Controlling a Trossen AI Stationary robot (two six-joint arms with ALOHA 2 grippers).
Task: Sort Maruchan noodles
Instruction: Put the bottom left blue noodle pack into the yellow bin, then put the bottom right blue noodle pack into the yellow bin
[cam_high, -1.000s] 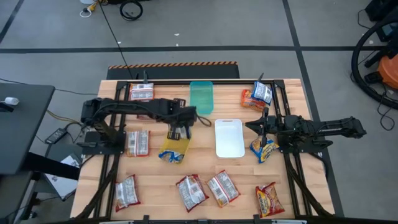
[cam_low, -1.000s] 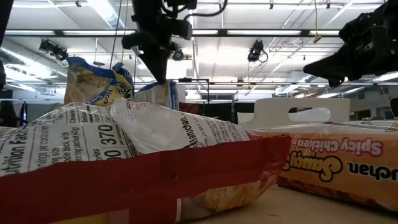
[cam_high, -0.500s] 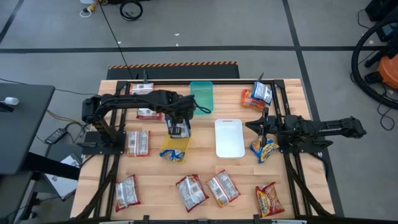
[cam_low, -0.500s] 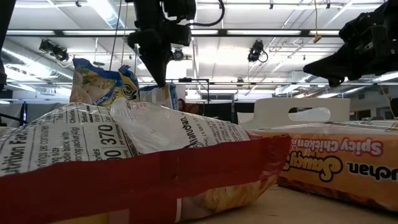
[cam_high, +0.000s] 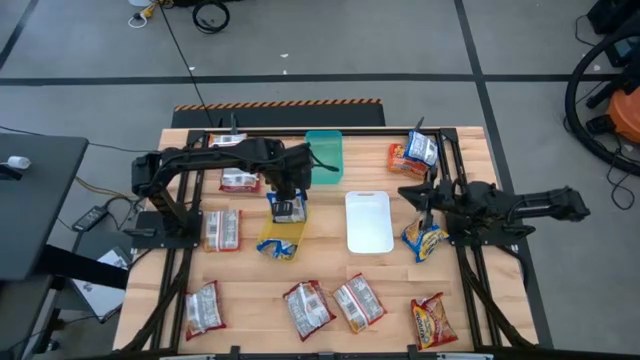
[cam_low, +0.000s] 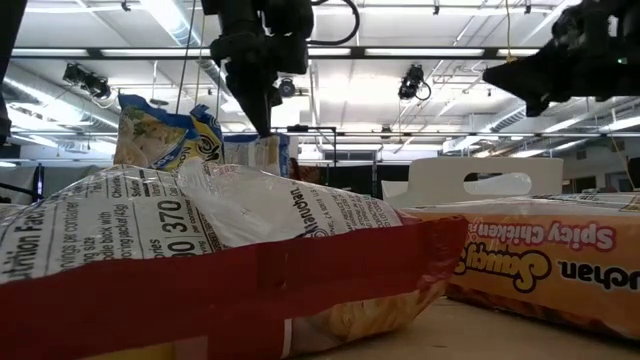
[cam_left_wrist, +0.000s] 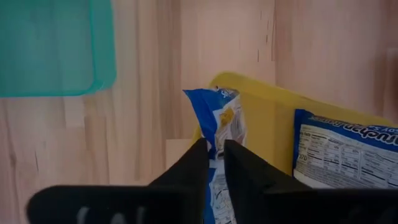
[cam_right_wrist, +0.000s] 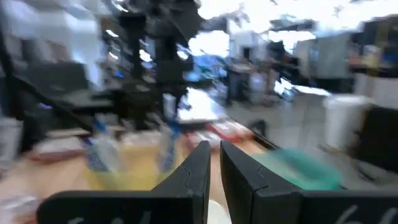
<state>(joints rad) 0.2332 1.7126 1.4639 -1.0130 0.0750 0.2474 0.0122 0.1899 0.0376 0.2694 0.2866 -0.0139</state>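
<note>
My left gripper hangs over the far end of the yellow tray, opening around a blue-and-yellow noodle packet. In the left wrist view a second blue packet lies flat in that tray. My right gripper is raised above the table's right side, slightly open and holding nothing, with a blue packet lying on the table on its near side. Silvery-red packets lie along the table's left side and near edge. My left gripper is opening its two fingers around the blue packet's upper edge, coming from above and pointing down. The packet stands on edge below the fingers over the yellow tray. I cannot tell whether its lower end touches the tray.
A green tray lies at the far edge and a white tray at the centre-right. Orange and blue packets sit in the far right corner, another orange one near right. In the low view a silvery-red packet fills the foreground.
My left gripper has begun to open around the blue packet and shifted a little toward the far edge, over the yellow tray's far end. My right gripper has risen and moved slightly toward the far edge in the last half second.
</note>
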